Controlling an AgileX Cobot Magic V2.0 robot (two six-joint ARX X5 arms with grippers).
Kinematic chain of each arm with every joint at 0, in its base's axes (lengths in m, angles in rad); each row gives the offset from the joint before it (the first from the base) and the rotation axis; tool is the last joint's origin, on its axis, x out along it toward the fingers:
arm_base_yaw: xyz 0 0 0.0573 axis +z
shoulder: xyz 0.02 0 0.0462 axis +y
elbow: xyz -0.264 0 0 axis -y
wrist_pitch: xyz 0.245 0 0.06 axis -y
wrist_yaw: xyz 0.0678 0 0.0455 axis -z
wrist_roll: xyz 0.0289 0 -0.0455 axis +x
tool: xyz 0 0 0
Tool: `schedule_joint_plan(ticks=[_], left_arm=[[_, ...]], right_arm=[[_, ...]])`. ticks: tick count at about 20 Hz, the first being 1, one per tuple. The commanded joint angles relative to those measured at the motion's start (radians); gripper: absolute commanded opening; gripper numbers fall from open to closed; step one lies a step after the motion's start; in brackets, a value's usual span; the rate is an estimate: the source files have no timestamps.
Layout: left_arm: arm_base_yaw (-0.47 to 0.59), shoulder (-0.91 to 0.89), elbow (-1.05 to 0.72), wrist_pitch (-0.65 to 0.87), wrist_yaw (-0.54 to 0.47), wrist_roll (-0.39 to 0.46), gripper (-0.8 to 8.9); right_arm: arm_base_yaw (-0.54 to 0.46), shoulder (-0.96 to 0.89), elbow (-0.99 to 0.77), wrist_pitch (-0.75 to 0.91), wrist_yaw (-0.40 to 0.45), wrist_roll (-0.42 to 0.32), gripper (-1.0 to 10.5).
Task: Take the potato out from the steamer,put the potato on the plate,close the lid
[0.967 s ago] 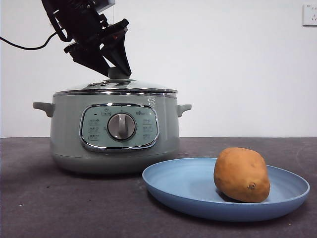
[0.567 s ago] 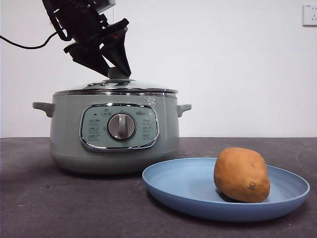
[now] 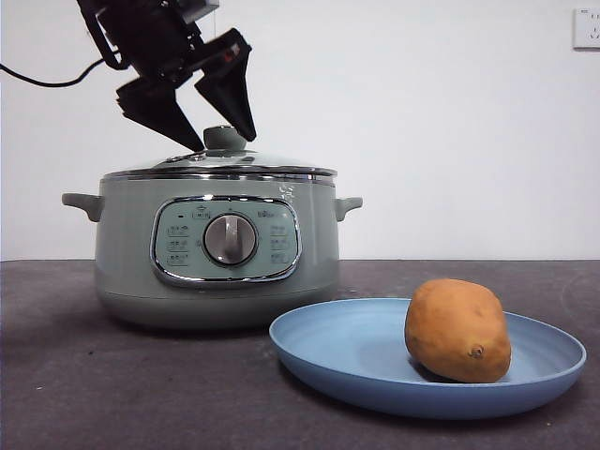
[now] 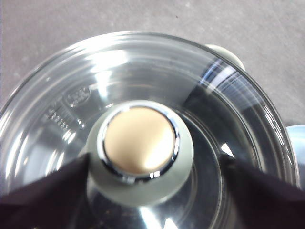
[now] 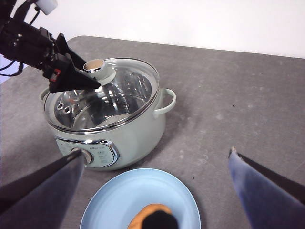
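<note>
Looks like a lab or test bench dressed as a kitchen: dark grey tabletop [image 3: 112, 394] against a bare white wall [image 3: 450, 122], with one wall socket [image 3: 586, 28] high in the corner. Holds only a steamer [image 3: 217, 248], a plate and a potato on it, with a black cable [image 3: 47, 82] trailing across the wall.

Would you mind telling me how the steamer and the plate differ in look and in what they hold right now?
The steamer is tall, sage green and closed by the glass lid; the plate is shallow, light blue and open. The plate carries the potato, while through the lid the steamer's pot shows nothing inside. The left pincer stands open around the lid's knob; no pincer is at the plate. Both are round and rest on the dark table.
</note>
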Motion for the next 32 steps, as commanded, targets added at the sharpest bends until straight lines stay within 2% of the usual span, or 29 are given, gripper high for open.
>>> schedule_joint_plan(ticks=[1, 6, 14, 15, 16, 17, 18, 19, 20, 32], left_arm=[[-0.002, -0.062, -0.010, -0.014, -0.024, 0.001, 5.70], [-0.002, -0.244, -0.010, -0.135, -0.024, 0.001, 5.70], [-0.010, -0.564, -0.010, -0.517, -0.008, -0.003, 5.50], [-0.010, -0.587, -0.010, -0.553, -0.001, -0.003, 4.67], [-0.010, -0.606, -0.010, -0.583, 0.021, -0.003, 3.32], [-0.010, -0.619, -0.010, -0.607, 0.047, -0.003, 1.78], [-0.010, -0.628, -0.010, -0.624, 0.068, -0.003, 0.42], [-0.010, -0.629, -0.010, -0.633, 0.076, -0.003, -0.19], [-0.010, -0.629, -0.010, -0.643, 0.080, -0.003, -0.09], [-0.010, -0.626, -0.010, -0.646, 0.090, -0.003, -0.03]], right_arm=[[0.000, -0.002, 0.001, 0.004, 0.002, 0.005, 5.0], [0.001, 0.002, 0.001, -0.011, -0.013, 0.006, 5.0], [0.001, 0.026, 0.001, -0.134, -0.264, 0.032, 5.0], [0.002, 0.031, 0.001, -0.150, -0.288, 0.032, 5.0], [0.002, 0.033, 0.001, -0.164, -0.301, 0.033, 4.9], [0.002, 0.034, 0.001, -0.173, -0.317, 0.033, 4.2], [0.002, 0.033, 0.001, -0.179, -0.320, 0.033, 3.0], [0.002, 0.033, 0.001, -0.184, -0.320, 0.033, 1.5], [0.002, 0.033, 0.001, -0.186, -0.319, 0.033, -0.1], [0.002, 0.032, 0.001, -0.192, -0.315, 0.032, 0.0]])
